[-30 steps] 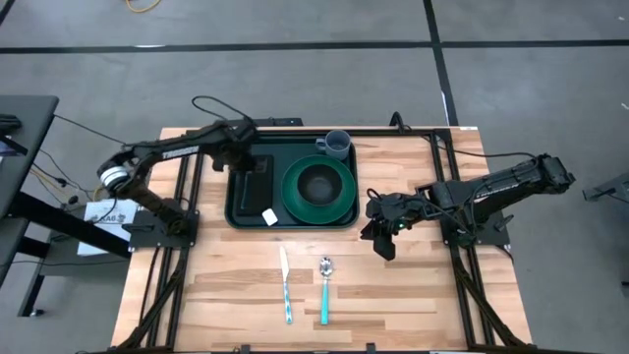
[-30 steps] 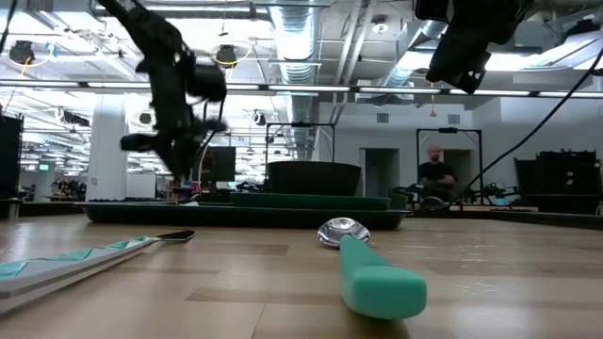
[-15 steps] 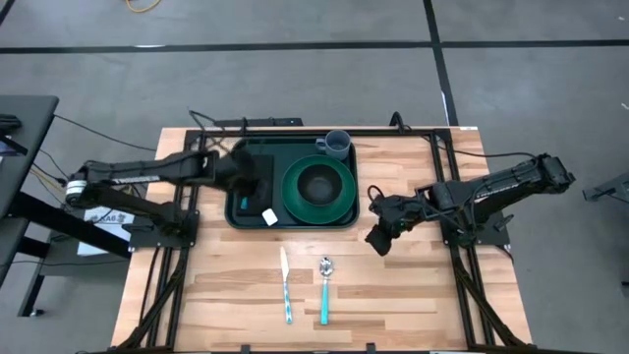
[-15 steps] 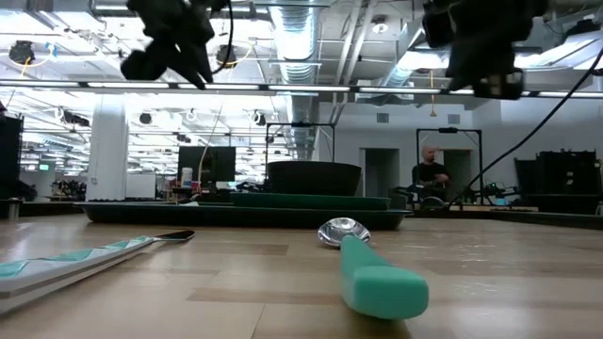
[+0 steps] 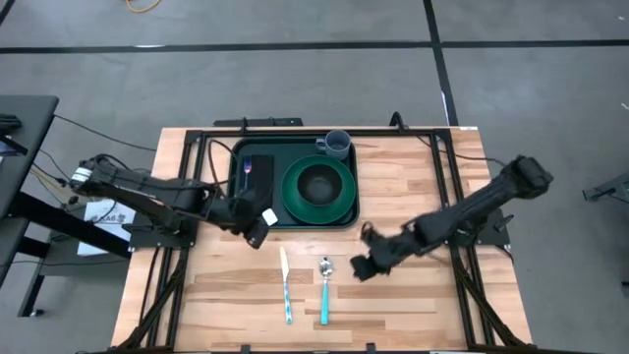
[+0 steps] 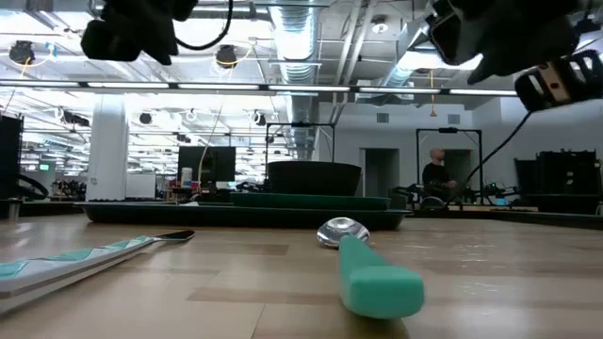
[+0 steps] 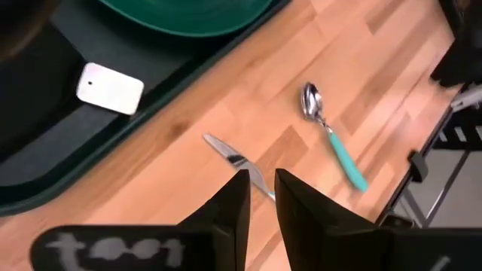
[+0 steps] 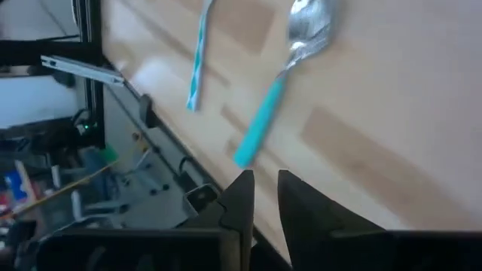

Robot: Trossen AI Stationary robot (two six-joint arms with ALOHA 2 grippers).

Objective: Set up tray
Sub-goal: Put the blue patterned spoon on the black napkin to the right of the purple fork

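The dark green tray (image 5: 236,218) lies at the table's far middle. In it are a round green plate (image 5: 319,189) and a black napkin (image 5: 257,179) with a fork and a white tag (image 5: 269,216). A grey cup (image 5: 336,145) stands at the tray's far rim. A knife (image 5: 285,285) and a teal-handled spoon (image 5: 325,290) lie flat on the wood nearer the front. My left gripper (image 5: 257,232) is shut and empty above the tray's near left corner; its wrist view (image 7: 261,177) looks onto the knife (image 7: 233,158). My right gripper (image 5: 362,267) is shut and empty, just right of the spoon (image 8: 279,83).
Black frame rails (image 5: 192,197) run along the table's left and right sides. Bare wood (image 5: 413,315) lies around the cutlery at the front. In the low view a person (image 6: 435,174) stands far off in the room behind the table.
My left gripper has risen from the tray's left part and gone toward the table's near edge, to above the tray's near left corner. My right gripper has gone toward the near left, close to the spoon. A fork now shows on the napkin; the tray's other things have kept still.
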